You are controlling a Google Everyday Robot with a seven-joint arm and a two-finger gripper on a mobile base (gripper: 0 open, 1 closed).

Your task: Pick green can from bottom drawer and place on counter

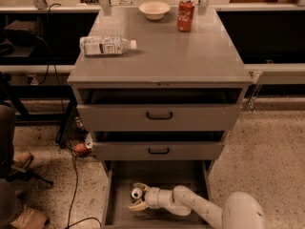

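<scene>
The tool (pixel 133 197) reached low inside the bottom drawer (pixel 110 194), its fingers spread either side of the upright green can (pixel 137 193) between them, apparently ready to close before lifting it to the counter (pixel 167 51) above.

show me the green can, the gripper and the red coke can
green can (pixel 137 192): camera view, its silver top, inside the bottom drawer (pixel 159 174)
gripper (pixel 134 197): camera view, its front end, at the green can
red coke can (pixel 186 15): camera view, middle of its side, upright on the counter (pixel 167 51)
</scene>
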